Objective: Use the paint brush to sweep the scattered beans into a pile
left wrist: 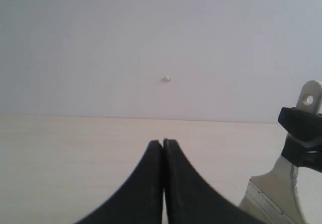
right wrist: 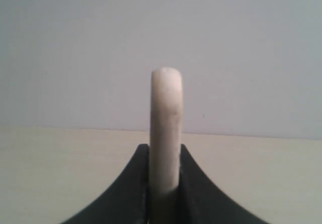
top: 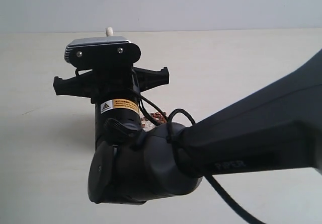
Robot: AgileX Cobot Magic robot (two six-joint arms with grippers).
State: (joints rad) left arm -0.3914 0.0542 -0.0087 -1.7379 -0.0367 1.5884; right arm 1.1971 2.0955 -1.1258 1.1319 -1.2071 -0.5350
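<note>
I see right gripper (right wrist: 165,151) pinching the pale wooden-handled, wide flat paint brush (right wrist: 166,108), long axis upright. Tiny reddish-brown beans (top: 154,118) lie just beneath it. Left gripper (left wrist: 163,143) is alongside, fingers pressed together, empty.

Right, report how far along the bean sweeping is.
Done: the right claw grips the paint brush by its handle. In hand: a clump of beans shows beside the right arm. Left: that arm hides most of the table, so whether strays remain cannot be told.
</note>
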